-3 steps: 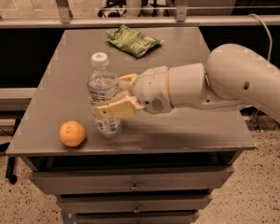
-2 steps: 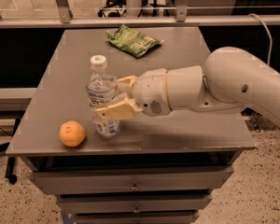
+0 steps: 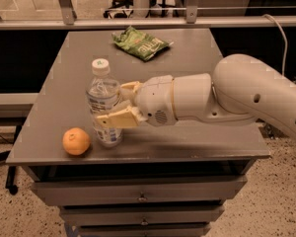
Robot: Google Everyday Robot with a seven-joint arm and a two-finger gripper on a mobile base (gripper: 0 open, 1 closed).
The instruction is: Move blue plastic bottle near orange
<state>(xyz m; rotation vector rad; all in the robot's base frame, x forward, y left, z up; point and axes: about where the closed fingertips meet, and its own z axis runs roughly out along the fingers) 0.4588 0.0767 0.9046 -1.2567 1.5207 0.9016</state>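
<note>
End effector (image 3: 110, 104), entering from the right, fingers opening at the blue plastic bottle (image 3: 102, 94): bottle upright, long axis vertical, near-left area of table (image 3: 197, 142); orange (image 3: 76, 141) just beside its base, left and slightly nearer.

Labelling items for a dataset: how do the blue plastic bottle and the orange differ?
The blue plastic bottle is tall, clear and upright; the orange is low, round and opaque. The gripper is opening at the bottle mid-height; the orange lies free. Both are at the front of the table.
</note>
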